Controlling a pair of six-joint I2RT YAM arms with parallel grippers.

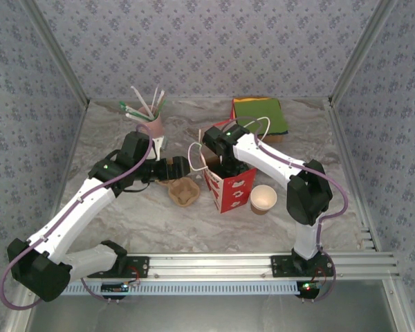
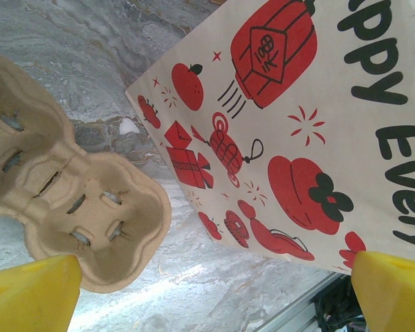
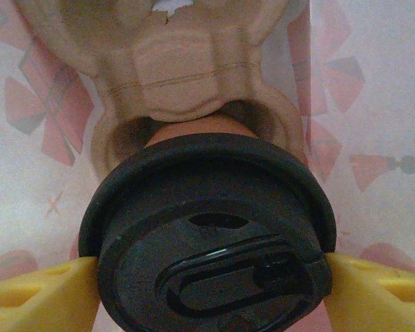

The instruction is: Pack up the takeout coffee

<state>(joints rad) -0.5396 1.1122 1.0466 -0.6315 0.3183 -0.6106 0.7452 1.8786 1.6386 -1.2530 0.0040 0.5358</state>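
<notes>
Gripping takeout coffee at lid rim, right gripper jaws clasp both sides; cup likely light, paper wall crushable, lid slick. Left gripper jaws released, empty.

Marble table bears a printed bag, pulp carrier, lidless cup, straw holder, napkins.

"ppy Ever" on paper bag

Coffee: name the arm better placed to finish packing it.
Right. The right gripper clasps the coffee by its lid inside the bag; the left gripper is open outside it, beside a carrier.
</notes>
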